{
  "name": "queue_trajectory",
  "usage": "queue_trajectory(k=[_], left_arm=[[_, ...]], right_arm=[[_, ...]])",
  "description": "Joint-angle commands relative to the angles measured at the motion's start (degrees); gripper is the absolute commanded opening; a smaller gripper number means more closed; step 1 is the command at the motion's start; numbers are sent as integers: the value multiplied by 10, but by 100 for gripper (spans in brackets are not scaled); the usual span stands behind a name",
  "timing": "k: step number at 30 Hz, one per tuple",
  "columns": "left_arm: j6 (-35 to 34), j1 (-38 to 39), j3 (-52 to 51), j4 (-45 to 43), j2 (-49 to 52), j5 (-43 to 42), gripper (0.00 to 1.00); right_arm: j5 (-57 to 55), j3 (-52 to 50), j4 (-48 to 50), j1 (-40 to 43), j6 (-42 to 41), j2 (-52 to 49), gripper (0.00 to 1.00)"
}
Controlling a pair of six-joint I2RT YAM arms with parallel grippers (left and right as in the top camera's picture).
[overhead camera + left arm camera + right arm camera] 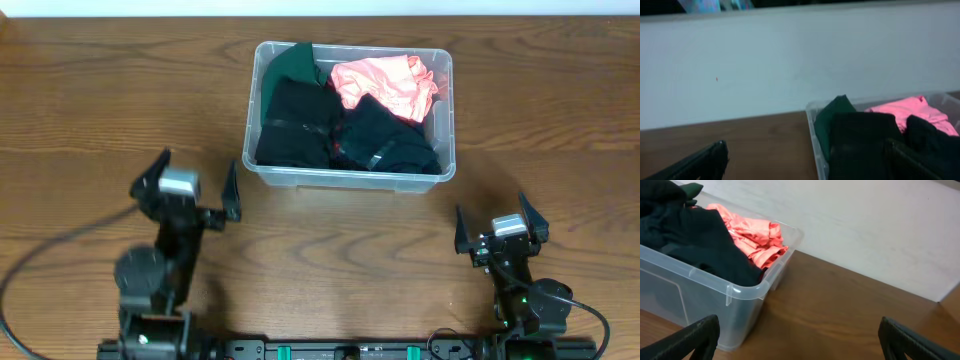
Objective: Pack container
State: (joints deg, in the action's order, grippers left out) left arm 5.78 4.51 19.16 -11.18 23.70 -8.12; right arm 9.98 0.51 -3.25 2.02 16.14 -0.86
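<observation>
Four or so garments fill the clear rectangular plastic container [350, 180], which sits upper centre in the overhead view on the brown wooden table [100, 110]. They are a dark green cloth [290, 62], a crumpled coral-pink cloth [385, 85] and black fabric [300, 125]. Nothing loose shows outside it, so packing looks essentially finished. Left gripper [192, 190] and right gripper [497, 228], lower in frame, both stand spread and empty. How many black pieces there are is unclear, and the bin's base is covered.
</observation>
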Motion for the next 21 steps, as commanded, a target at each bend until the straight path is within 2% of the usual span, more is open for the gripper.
queue_trajectory(k=[1, 6, 11, 21], left_arm=[[-19, -12, -70, -32, -75, -5, 98], [-60, -36, -141, -35, -159, -5, 98], [-63, -42, -177, -17, -211, -4, 98], [-63, -45, -189, 75, -236, -2, 98]], right_arm=[[-5, -2, -2, 8, 8, 2, 99], [-5, -2, -2, 8, 8, 2, 99], [-5, -2, -2, 8, 8, 2, 99], [-5, -2, -2, 8, 8, 2, 99]])
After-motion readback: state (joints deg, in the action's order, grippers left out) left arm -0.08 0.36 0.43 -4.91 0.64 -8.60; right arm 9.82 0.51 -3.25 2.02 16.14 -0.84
